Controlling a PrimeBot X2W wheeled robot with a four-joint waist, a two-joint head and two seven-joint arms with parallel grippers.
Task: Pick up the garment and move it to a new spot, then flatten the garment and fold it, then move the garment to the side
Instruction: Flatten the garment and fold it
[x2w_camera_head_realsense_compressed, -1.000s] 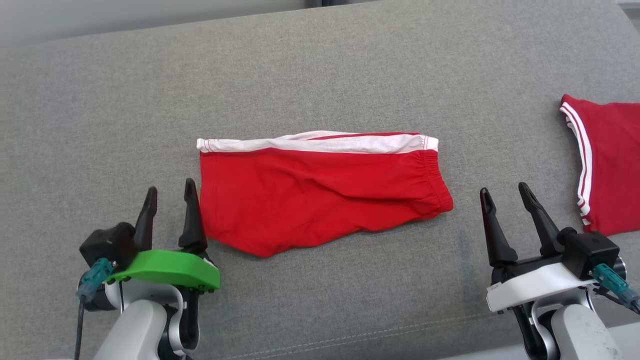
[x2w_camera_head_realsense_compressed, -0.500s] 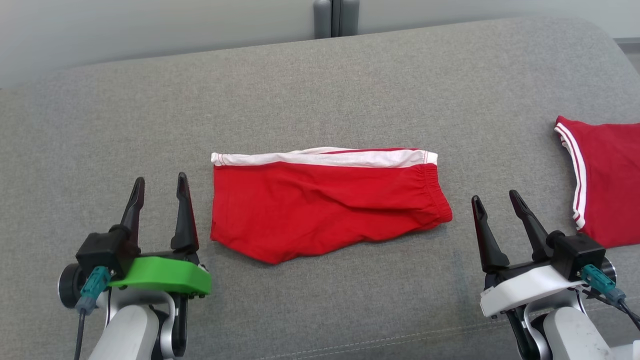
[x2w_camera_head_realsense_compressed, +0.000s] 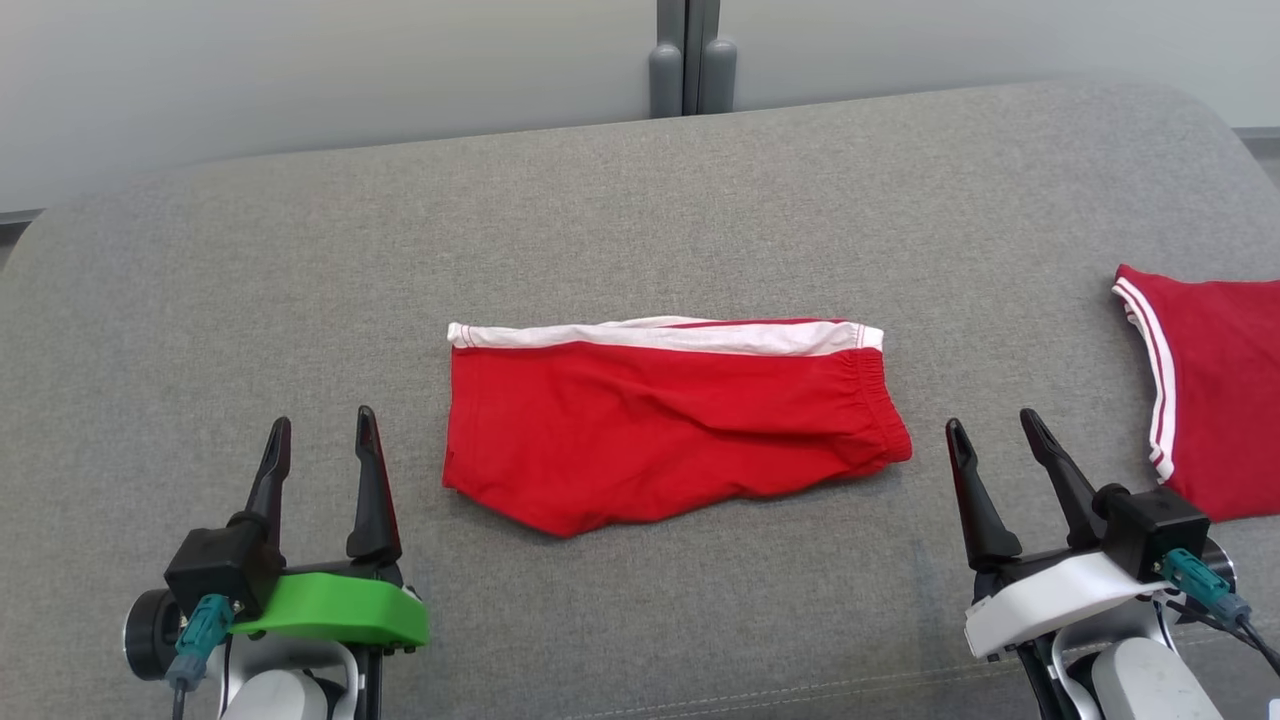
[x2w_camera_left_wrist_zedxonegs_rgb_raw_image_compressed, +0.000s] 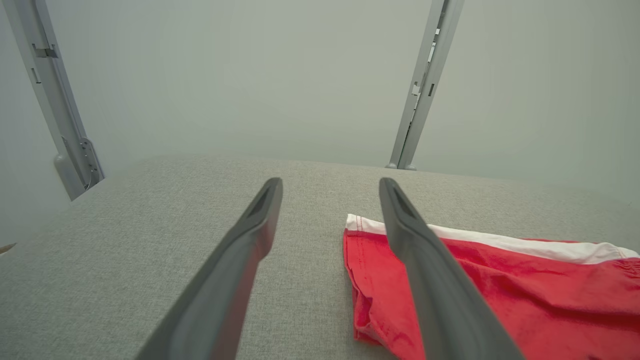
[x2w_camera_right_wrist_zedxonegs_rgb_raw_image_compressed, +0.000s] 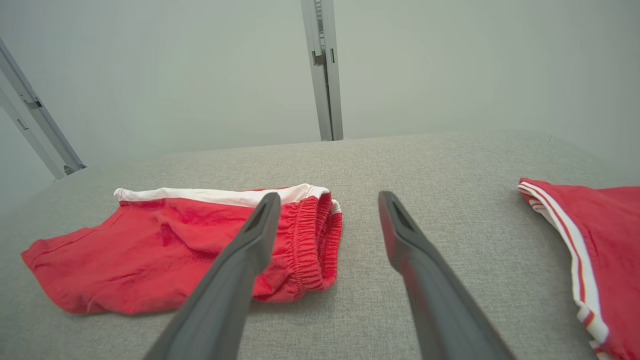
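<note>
In the head view, the red shorts (x2w_camera_head_realsense_compressed: 670, 420) are lying in the middle of the grey padded surface (x2w_camera_head_realsense_compressed: 600, 200), white band along the far edge and elastic waist pointing to the robot's right. They are looking folded already, so the side move seems to be what is remaining. The left gripper (x2w_camera_head_realsense_compressed: 323, 420) and right gripper (x2w_camera_head_realsense_compressed: 991, 420) are sitting on either side, apart from the cloth, jaws spread wide and carrying nothing. A second red garment (x2w_camera_head_realsense_compressed: 1215, 390) is lying at the right edge, and sliding the shorts that way is risking an overlap or a grab at the wrong piece. In the left wrist view, the left gripper (x2w_camera_left_wrist_zedxonegs_rgb_raw_image_compressed: 331, 182) is pointing past the leg hem of the shorts (x2w_camera_left_wrist_zedxonegs_rgb_raw_image_compressed: 525, 290), where the layers are gaping slightly; pinching only the top layer there is likely to be pulling the fold open. In the right wrist view, the right gripper (x2w_camera_right_wrist_zedxonegs_rgb_raw_image_compressed: 328, 196) is aiming just beside the gathered waistband of the shorts (x2w_camera_right_wrist_zedxonegs_rgb_raw_image_compressed: 165, 250); a shallow bite is risking a slip, and uneven lifting by the two arms is risking fresh creases.
</note>
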